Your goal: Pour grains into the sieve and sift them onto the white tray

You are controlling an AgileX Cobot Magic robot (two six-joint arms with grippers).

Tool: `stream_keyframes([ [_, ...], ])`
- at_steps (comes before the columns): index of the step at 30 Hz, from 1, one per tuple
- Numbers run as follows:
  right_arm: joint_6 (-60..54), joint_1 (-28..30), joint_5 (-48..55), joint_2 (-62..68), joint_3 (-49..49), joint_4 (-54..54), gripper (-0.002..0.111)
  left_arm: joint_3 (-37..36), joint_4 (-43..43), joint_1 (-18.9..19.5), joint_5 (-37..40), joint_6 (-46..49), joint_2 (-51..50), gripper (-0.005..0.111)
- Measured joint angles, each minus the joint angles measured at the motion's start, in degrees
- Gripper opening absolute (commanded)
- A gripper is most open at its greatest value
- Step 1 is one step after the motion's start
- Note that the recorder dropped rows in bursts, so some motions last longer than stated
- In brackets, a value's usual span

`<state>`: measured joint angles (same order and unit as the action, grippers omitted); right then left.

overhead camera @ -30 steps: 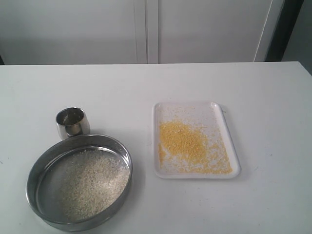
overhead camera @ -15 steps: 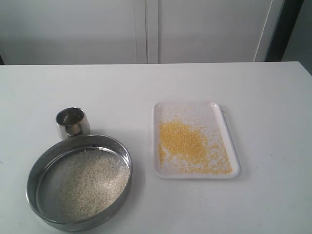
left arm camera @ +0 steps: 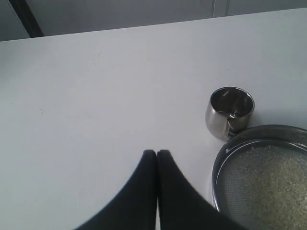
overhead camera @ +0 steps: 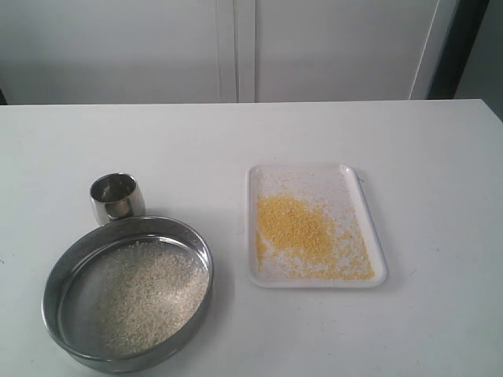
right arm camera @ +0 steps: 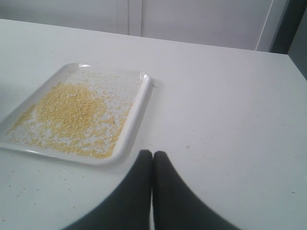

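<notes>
As millet [overhead camera: 295,228] covers the white tray [overhead camera: 383,265] and rice [overhead camera: 145,294] lies in the sieve [overhead camera: 52,276], I judge sifting complete. My left pincer [left arm camera: 157,153] and right pincer [right arm camera: 152,154] are closed, empty.

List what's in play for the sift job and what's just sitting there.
Job:
sieve, holding pale grains
white tray, with yellow grains spread on it
steel cup beside the sieve, probably the pouring vessel, looks empty

Just there:
table
cabinet doors behind it
</notes>
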<state>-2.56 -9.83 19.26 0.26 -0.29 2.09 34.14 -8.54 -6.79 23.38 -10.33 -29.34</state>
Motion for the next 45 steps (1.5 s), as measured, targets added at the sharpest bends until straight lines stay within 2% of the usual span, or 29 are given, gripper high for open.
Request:
stream_keyframes([
  [6, 0.0, 0.0, 0.0, 0.0, 0.0, 0.0, 0.0, 0.0, 0.0, 0.0, 0.0, 0.13, 0.0, 0.0],
  [18, 0.0, 0.0, 0.11, 0.0, 0.0, 0.0, 0.0, 0.0, 1.69, 0.0, 0.27, 6.57, 3.91, 0.0],
  [28, 0.0, 0.0, 0.11, 0.0, 0.0, 0.0, 0.0, -0.47, 1.69, 2.58, 1.0, 7.68, 8.91, 0.0],
  [45, 0.0, 0.0, 0.11, 0.0, 0.0, 0.0, 0.0, -13.54, 3.21, 3.59, -1.79, 7.68, 17.53, 0.0],
])
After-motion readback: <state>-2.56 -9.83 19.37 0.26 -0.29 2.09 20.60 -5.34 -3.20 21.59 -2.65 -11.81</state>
